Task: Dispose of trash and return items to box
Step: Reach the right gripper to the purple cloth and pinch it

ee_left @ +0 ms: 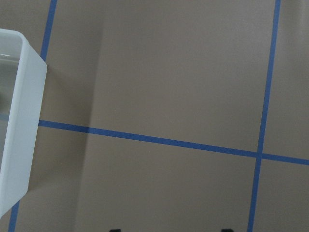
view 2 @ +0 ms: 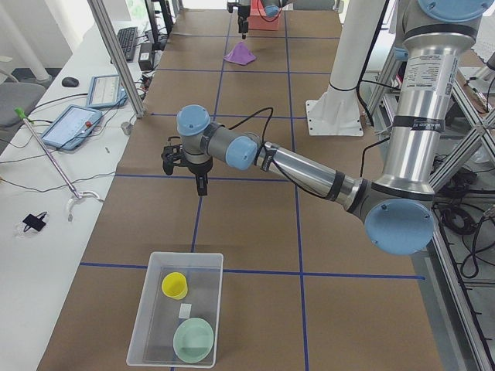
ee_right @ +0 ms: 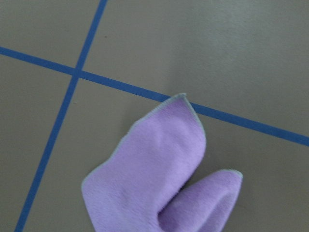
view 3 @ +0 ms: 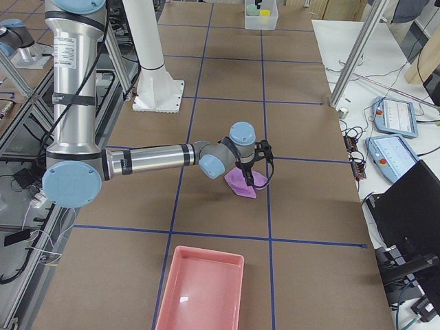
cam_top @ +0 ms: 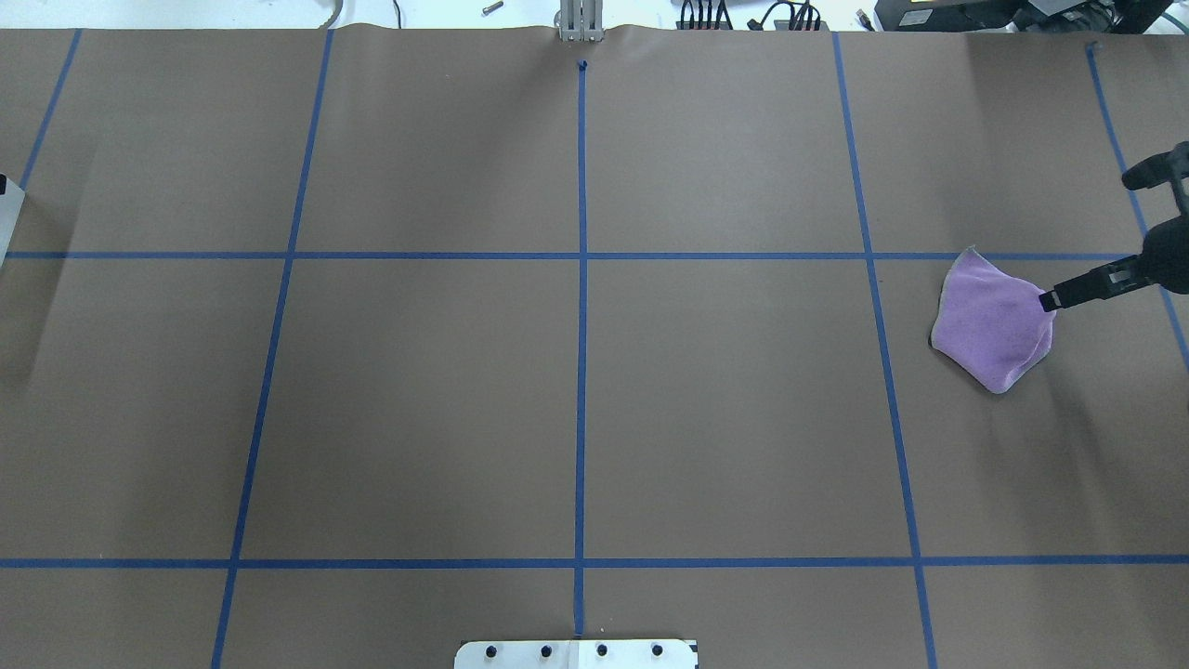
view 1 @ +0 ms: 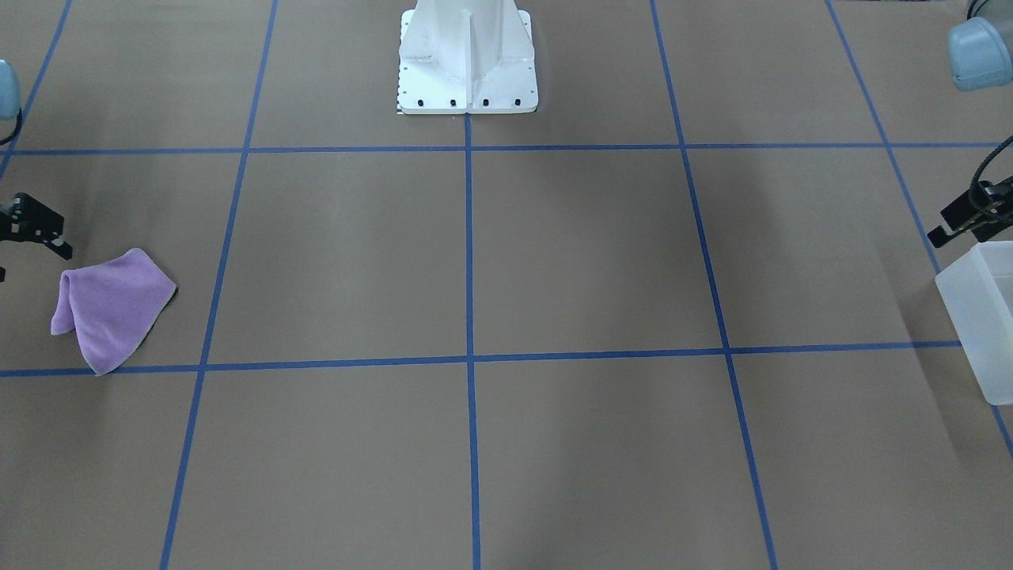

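1. Right hand [view 1: 36,226], front view: it hangs just beside the purple cloth [view 1: 111,309], on the robot's side of it. It is spread wide open. The box [view 1: 981,317] sits at the opposite edge of the counter.
2. Overhead: a fingertip overlaps the cloth's outer edge.
3. Left side view: the bowl [view 2: 193,340] and yellow cup [view 2: 175,284] lie inside the box, and the left hand [view 2: 189,174] hovers nearby.
4. Left wrist: its fingertips stand wide apart.
5. Right side view: the right arm is plainly nearer the cloth, and the pink tray [view 3: 199,292] lies in the foreground.
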Motion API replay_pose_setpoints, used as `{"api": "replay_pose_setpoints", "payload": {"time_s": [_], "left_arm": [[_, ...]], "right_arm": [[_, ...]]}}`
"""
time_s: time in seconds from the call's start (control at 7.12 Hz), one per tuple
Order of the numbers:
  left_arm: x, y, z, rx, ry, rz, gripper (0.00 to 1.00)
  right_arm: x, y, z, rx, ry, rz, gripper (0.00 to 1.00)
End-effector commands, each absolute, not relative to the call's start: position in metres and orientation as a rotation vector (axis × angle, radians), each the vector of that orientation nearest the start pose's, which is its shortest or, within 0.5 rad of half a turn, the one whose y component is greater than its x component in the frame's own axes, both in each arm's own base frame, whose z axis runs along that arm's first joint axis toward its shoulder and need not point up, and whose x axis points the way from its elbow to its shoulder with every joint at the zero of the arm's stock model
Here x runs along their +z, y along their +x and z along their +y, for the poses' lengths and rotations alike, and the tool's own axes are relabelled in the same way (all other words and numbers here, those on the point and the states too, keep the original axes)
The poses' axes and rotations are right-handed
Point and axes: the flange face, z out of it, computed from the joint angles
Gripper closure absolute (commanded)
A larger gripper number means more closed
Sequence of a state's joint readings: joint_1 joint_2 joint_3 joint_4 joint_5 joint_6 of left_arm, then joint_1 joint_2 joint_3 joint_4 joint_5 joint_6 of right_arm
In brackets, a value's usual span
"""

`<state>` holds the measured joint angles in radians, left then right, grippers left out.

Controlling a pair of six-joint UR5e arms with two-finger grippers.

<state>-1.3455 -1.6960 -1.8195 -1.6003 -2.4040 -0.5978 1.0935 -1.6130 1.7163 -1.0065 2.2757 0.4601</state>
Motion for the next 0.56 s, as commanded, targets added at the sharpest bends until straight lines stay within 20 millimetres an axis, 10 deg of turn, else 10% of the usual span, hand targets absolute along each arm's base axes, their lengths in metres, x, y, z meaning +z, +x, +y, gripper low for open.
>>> {"api": "replay_pose_setpoints", "payload": {"time_s": [0.0,0.14,0.28,0.42], "left_arm": [[0.463,0.063,-0.535,-0.179,0.022,0.899,0.24],[0.463,0.063,-0.535,-0.179,0.022,0.899,0.24],[0.463,0.063,-0.535,-0.179,0.022,0.899,0.24],[0.463,0.063,-0.535,-0.179,0.022,0.899,0.24]], "right_arm": [[0.544,-0.197,-0.474,-0.304,0.297,-0.836,0.0],[0.554,-0.196,-0.473,-0.341,0.307,-0.813,0.05],[0.56,-0.196,-0.473,-0.347,0.303,-0.806,0.34],[0.557,-0.195,-0.472,-0.351,0.3,-0.82,0.99]]}}
